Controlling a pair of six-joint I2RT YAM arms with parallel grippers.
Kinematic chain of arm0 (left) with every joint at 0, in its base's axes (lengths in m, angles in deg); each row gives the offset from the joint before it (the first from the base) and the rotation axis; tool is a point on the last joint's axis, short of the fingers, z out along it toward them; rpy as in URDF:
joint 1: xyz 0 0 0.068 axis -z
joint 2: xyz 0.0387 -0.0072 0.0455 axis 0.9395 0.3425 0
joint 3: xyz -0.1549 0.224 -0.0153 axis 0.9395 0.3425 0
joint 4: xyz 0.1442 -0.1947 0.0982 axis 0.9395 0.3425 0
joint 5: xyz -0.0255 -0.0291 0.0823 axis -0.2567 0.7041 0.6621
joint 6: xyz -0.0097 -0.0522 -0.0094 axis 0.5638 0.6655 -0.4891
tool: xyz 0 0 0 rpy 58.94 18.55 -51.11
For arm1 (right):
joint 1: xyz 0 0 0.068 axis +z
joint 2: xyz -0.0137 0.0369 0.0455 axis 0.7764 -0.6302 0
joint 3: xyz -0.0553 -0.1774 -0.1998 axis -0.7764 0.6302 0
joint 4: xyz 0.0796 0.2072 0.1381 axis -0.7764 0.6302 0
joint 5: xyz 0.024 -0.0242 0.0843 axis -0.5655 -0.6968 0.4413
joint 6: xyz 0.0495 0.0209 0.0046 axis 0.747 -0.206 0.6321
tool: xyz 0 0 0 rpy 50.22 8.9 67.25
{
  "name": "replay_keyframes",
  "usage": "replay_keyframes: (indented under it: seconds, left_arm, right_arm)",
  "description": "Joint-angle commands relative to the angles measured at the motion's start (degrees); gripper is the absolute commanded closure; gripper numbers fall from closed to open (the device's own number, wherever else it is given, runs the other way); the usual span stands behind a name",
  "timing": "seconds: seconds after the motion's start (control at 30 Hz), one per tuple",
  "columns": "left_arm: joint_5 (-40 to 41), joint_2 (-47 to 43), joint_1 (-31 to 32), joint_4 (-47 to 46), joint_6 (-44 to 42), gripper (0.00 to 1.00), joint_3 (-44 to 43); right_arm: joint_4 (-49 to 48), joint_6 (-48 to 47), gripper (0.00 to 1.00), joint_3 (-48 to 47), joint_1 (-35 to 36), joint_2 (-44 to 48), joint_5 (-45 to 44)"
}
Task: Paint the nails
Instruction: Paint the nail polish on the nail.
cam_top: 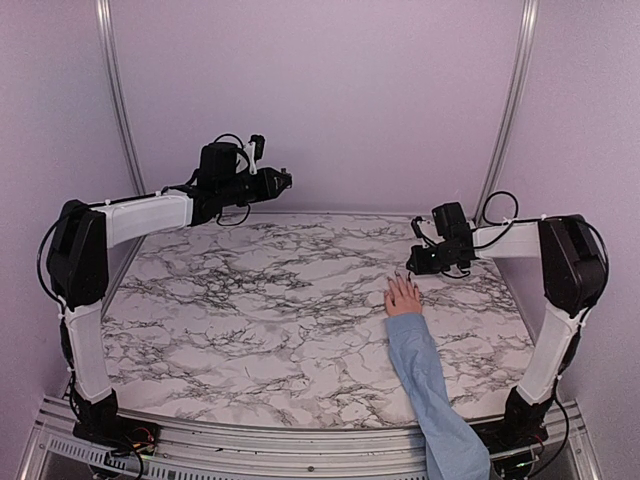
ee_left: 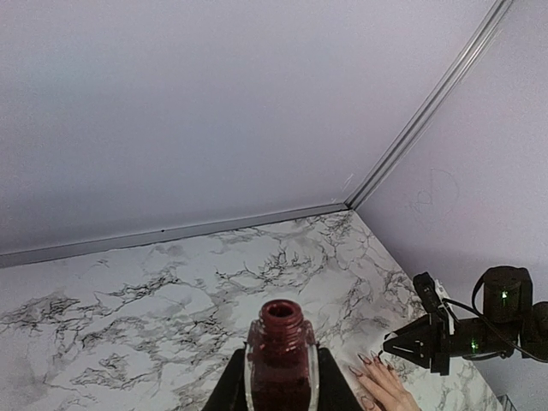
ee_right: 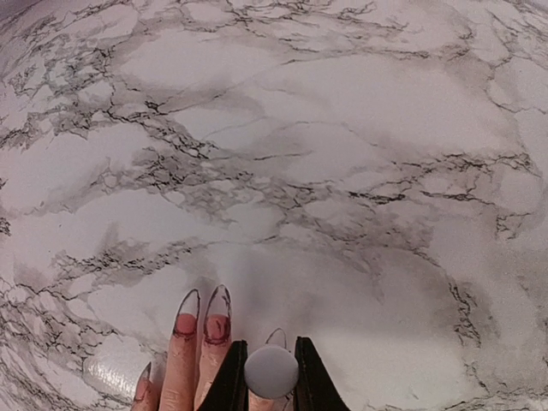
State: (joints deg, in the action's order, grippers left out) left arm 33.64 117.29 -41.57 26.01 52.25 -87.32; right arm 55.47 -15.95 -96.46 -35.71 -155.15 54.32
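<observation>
We see the right gripper [ee_right: 271, 374] clamped on a grey cap [ee_right: 271, 368] at bottom centre, with the nails [ee_right: 217, 313] just upper-left of it. The left gripper [ee_left: 281, 387], clamped on the bottle [ee_left: 282, 355], is well apart.

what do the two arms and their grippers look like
The left arm and right arm have white tubular links, bulky black joints, thin black cables looping near the wrists. The left gripper and right gripper are black with slim tapered fingers; small green lights on the right wrist.
</observation>
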Motion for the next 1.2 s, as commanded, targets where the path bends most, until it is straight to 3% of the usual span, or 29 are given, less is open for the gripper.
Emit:
replay_keyframes:
  seconds: [0.0,1.17]
  left_arm:
    - [-0.64,0.37,-0.62,-0.79,-0.27,1.0,-2.03]
    - [-1.5,1.45,-1.95,-0.76,-0.09,1.0,-3.35]
  right_arm:
    - [-0.54,0.14,1.0,-2.66,0.6,-1.11,0.65]
    - [-0.58,0.66,1.0,-5.82,0.77,-2.65,-1.03]
